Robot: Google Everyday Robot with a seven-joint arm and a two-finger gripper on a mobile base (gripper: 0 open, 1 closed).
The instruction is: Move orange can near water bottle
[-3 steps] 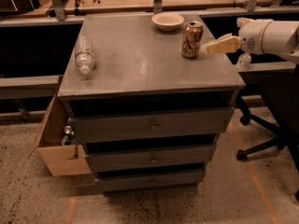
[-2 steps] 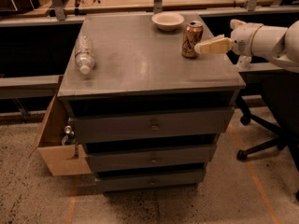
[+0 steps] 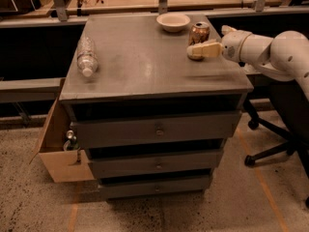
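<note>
The orange can stands upright at the back right of the grey cabinet top. The gripper reaches in from the right on a white arm. Its beige tip overlaps the lower front of the can. The water bottle lies on its side at the left of the top, with its white cap toward the front. It is far from the can.
A white bowl sits at the back, just left of the can. A cardboard box holding small dark bottles stands at the cabinet's left side. An office chair base stands to the right. A workbench runs behind.
The gripper has moved left from beside the can until it overlaps the can's lower front. The can, bottle and bowl have not moved.
</note>
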